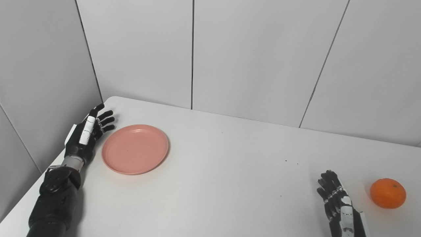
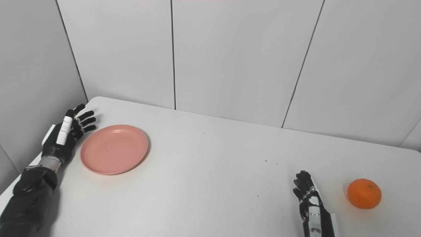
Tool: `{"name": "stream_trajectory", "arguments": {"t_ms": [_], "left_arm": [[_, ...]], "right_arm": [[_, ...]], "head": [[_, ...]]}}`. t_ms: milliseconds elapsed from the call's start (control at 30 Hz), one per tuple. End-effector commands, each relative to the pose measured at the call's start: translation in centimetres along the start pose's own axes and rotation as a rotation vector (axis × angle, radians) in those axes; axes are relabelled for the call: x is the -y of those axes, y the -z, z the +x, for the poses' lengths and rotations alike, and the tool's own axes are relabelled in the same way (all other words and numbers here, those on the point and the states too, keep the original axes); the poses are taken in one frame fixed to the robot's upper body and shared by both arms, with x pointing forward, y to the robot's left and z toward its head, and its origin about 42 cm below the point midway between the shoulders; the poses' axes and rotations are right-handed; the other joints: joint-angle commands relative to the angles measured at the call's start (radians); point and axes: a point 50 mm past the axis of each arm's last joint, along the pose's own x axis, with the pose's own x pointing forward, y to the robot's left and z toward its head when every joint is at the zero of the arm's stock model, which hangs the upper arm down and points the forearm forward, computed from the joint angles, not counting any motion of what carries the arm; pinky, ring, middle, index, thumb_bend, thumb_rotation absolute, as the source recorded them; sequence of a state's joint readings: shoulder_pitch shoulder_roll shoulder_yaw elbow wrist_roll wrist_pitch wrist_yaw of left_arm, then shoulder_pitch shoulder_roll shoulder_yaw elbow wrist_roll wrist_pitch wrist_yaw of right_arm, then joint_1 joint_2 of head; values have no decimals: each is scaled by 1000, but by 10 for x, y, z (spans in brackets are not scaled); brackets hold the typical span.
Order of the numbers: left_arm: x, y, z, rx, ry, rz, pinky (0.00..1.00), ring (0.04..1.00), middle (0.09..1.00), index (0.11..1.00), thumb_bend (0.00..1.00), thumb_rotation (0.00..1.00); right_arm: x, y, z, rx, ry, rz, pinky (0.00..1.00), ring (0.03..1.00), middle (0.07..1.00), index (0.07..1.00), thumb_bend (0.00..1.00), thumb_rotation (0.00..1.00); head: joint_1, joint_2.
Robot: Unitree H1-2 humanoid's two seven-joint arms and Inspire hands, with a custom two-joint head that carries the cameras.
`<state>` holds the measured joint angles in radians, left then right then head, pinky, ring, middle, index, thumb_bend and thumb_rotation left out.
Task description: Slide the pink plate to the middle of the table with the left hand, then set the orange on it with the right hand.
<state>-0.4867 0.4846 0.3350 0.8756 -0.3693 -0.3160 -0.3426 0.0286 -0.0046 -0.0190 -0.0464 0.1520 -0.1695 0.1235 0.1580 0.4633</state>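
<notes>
A pink plate (image 1: pixel 135 148) lies flat on the left part of the white table (image 1: pixel 223 171), empty. My left hand (image 1: pixel 89 131) is open, fingers stretched, just left of the plate's rim and close to it; I cannot tell if it touches. An orange (image 1: pixel 387 193) sits near the table's right front. My right hand (image 1: pixel 336 200) is open and empty, resting low at the front, a short way left of the orange and apart from it.
Grey panel walls stand behind the table and along its left side, close to my left hand. The table's left edge runs just left of my left forearm (image 1: pixel 54 200). A few dark specks (image 1: pixel 291 162) mark the tabletop.
</notes>
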Motion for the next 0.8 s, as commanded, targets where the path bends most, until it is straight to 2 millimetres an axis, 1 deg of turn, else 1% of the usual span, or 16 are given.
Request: {"name": "stream_trajectory", "arguments": {"t_ms": [0,33,100,200,300,367,433,467,567,633,767], "left_arm": [[-2,-18,10,70,24,24,791,843,840,894,1000,795],[-1,-17,10,68,24,25,799,849,851,895,1000,797],[-1,-13,8,59,23,23,774,832,841,893,1000,798],[6,-12,5,57,34,24,741,815,825,886,1000,806],[13,-13,2,57,52,24,758,825,835,884,1000,813],[20,-16,0,59,68,19,804,863,867,899,1000,820],[26,-18,-2,57,80,13,814,872,874,902,1000,821],[28,-20,-3,55,85,11,855,889,887,914,987,838],[35,-22,-7,33,100,26,893,915,910,929,979,864],[39,-22,-9,17,98,35,963,955,938,956,959,902],[48,-23,-13,1,76,19,980,947,932,947,964,897]], "right_arm": [[-5,36,-36,-147,33,53,931,922,913,900,753,972],[-5,36,-36,-147,33,53,930,922,913,900,752,970],[-6,36,-36,-149,33,50,930,921,912,898,752,971],[-6,36,-36,-150,34,46,927,920,910,895,751,974],[-7,36,-35,-150,35,43,921,917,908,892,744,978],[-8,36,-35,-150,36,41,918,915,905,888,741,980],[-8,36,-35,-151,37,36,917,914,904,888,741,982],[-8,37,-35,-151,36,34,915,912,903,888,746,983],[-8,37,-35,-149,34,34,906,907,900,884,751,978],[-9,37,-35,-149,35,33,902,908,898,879,761,975],[-10,36,-35,-150,36,36,899,906,894,873,766,969]], "head": [[0,3],[0,3],[-3,5],[-5,7],[-8,8],[-9,8],[-10,10],[-10,10],[-14,13],[-16,14],[-18,18]]}}
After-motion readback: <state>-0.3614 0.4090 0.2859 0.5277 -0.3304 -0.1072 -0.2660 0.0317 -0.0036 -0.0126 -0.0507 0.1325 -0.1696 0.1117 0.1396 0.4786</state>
